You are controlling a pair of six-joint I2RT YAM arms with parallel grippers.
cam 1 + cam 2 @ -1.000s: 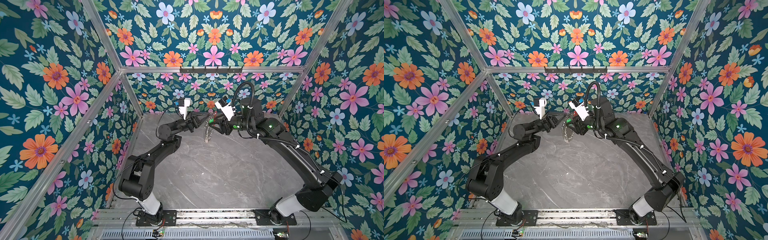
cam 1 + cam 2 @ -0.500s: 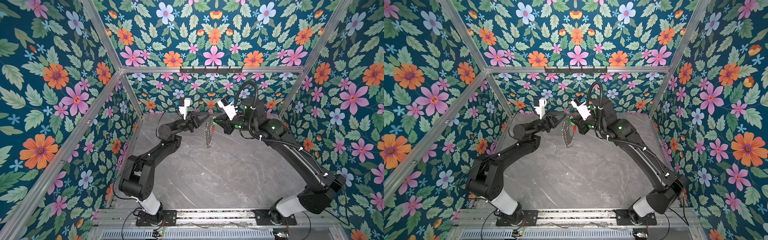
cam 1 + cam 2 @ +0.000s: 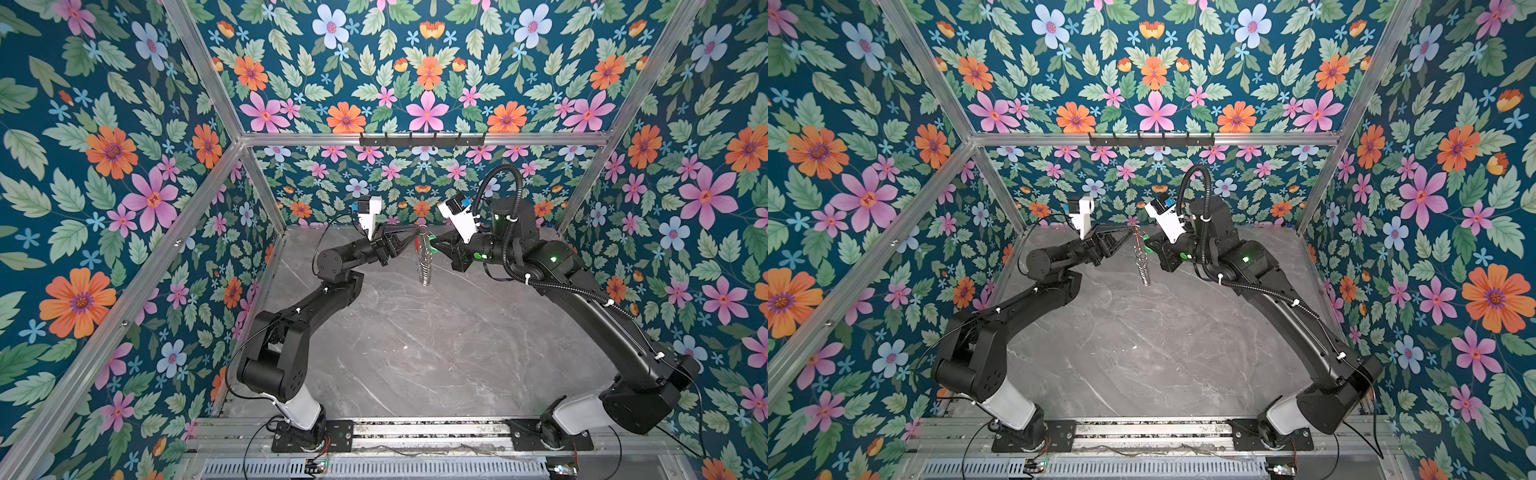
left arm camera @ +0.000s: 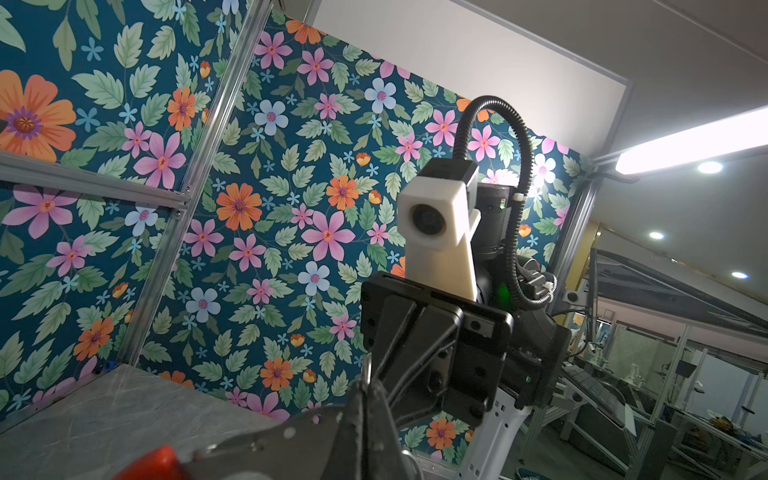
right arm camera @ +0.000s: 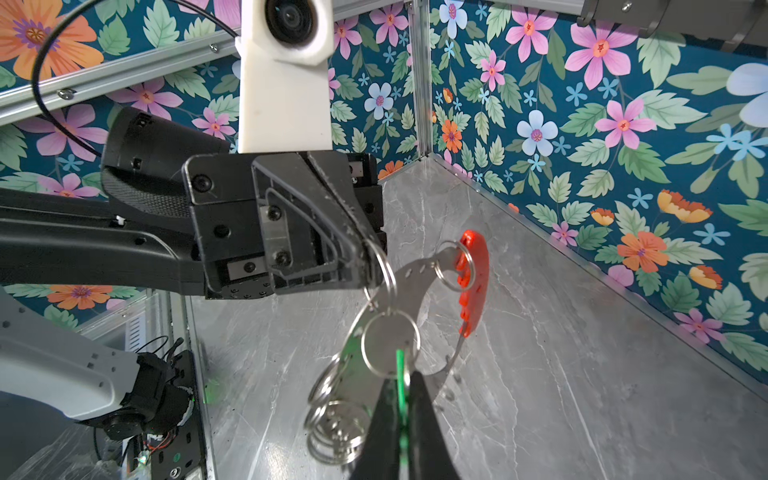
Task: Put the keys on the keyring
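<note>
We are at the threading step, with the key brought up to the keyring. Our left pincer (image 3: pixel 416 231) is pressed together on the upper edge of the keyring (image 3: pixel 424 259), which hangs edge-on in the air over the far middle of the surface (image 3: pixel 415 353), clear of it. In the right wrist view the grey hoop shows its red segment (image 5: pixel 473 282) on the side away from the left pincer, and a bunch of small silver loops (image 5: pixel 332 419) dangles from its lower edge.

Our right pincer (image 5: pixel 402 380), reaching in from the right, is pinching the key (image 5: pixel 399 361). Only a thin green sliver shows between its fingers, and the blade is hidden. That sliver sits at the rim of one loop (image 5: pixel 390 343) hanging just under the left pincer's grip (whether the key is already caught on the loop or merely in front of it, we cannot tell).

We judge the task about midway, with both things in hand and not clearly joined. The next move likely calls for a small, careful push and twist from the right arm, working the key's hole along the wire of that loop. The left arm should hold the hoop steady, since the loop swings freely and a rough nudge could knock it aside.
</note>
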